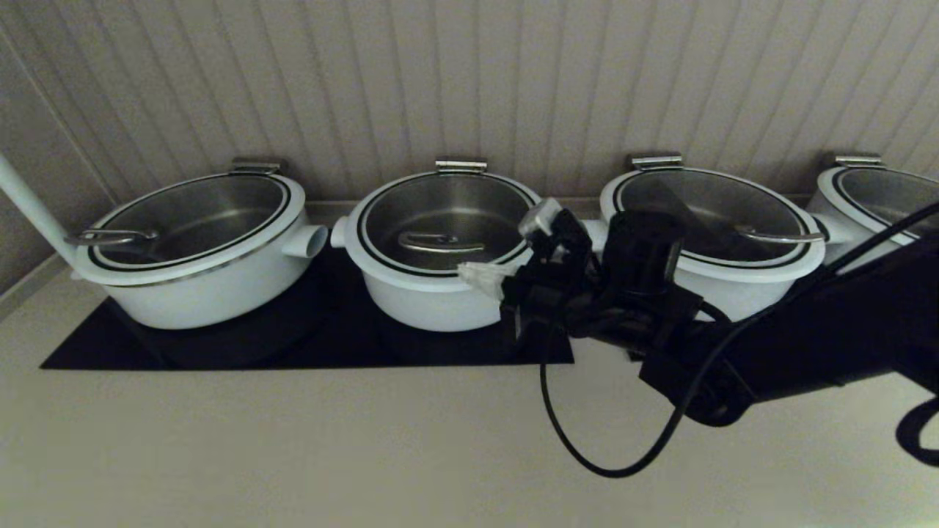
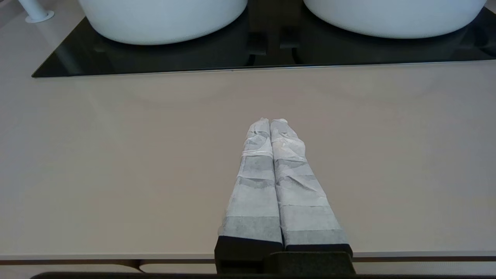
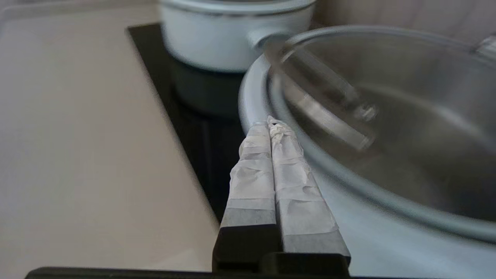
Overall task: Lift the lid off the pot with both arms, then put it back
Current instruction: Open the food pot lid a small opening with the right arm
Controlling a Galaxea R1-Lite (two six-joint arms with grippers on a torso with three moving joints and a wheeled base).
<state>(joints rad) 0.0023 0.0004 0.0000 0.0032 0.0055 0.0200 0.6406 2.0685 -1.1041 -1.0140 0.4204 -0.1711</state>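
Note:
The pot [image 1: 433,304] is the narrow white one second from the left on the black cooktop [image 1: 220,345]. The lid [image 1: 440,209] sits on it, glass with a broad white rim and a steel bar handle [image 1: 440,242] at its centre. My right gripper [image 1: 478,276] is shut and empty, its tips at the lid's front-right rim. In the right wrist view this gripper [image 3: 270,123] lies against the white rim [image 3: 254,91], with the handle [image 3: 329,112] beyond it. My left gripper [image 2: 270,122] is shut and empty, low over the bare counter in front of the cooktop [image 2: 155,58]. It does not show in the head view.
Wider white pots with lids stand on the left [image 1: 198,249], on the right [image 1: 733,286] and at the far right [image 1: 873,198]. A white pole [image 1: 29,205] rises at the far left. A loose black cable [image 1: 609,455] hangs from my right arm. A panelled wall is close behind.

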